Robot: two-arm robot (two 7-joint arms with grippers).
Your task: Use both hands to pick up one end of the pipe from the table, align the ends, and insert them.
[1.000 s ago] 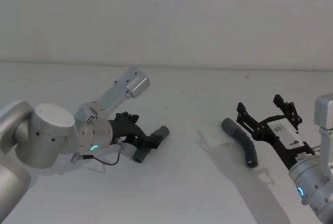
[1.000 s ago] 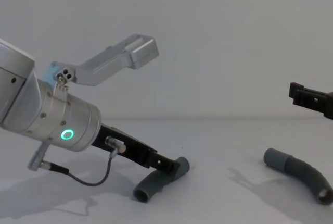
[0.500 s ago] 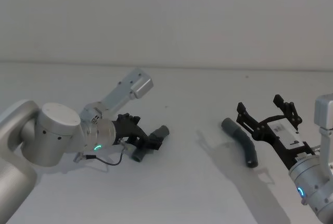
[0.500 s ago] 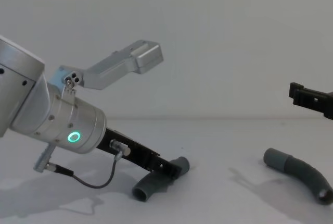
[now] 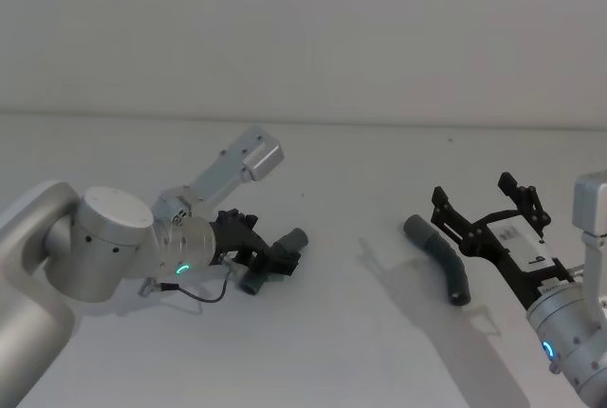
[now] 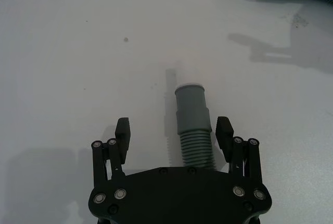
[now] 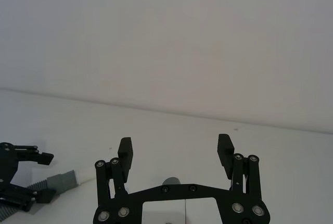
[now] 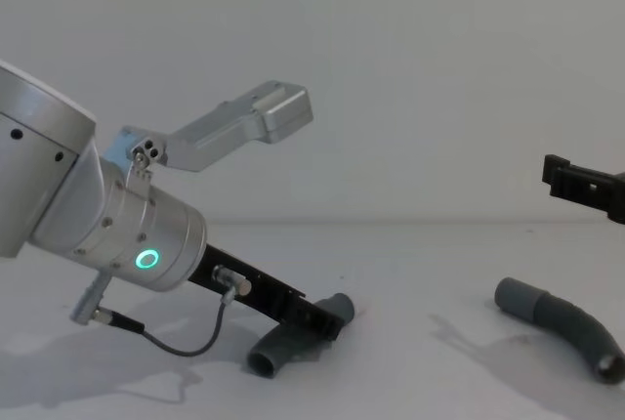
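Note:
The shorter pipe piece (image 5: 274,259) lies on the table (image 5: 332,351) at the left. My left gripper (image 5: 277,258) is low over it and open, one finger on each side. In the left wrist view the ribbed body and the grey cuff (image 6: 191,110) with its white tip lie between the fingers (image 6: 224,130), with gaps on both sides. The longer piece (image 5: 439,258) lies at the right. My right gripper (image 5: 477,196) hovers open just beyond and to the right of it, holding nothing. The chest view shows the short piece (image 8: 289,340) under the left gripper (image 8: 317,319) and the longer piece (image 8: 559,322).
The table (image 8: 420,381) around both pieces is bare apart from shadows. A pale wall (image 5: 303,28) rises behind its far edge. A thin cable (image 8: 176,342) loops under the left wrist, close to the surface.
The left arm has pushed forward and to the right, bringing its wrist nearer the short piece. Both pipe pieces and the right gripper have stayed where they were.

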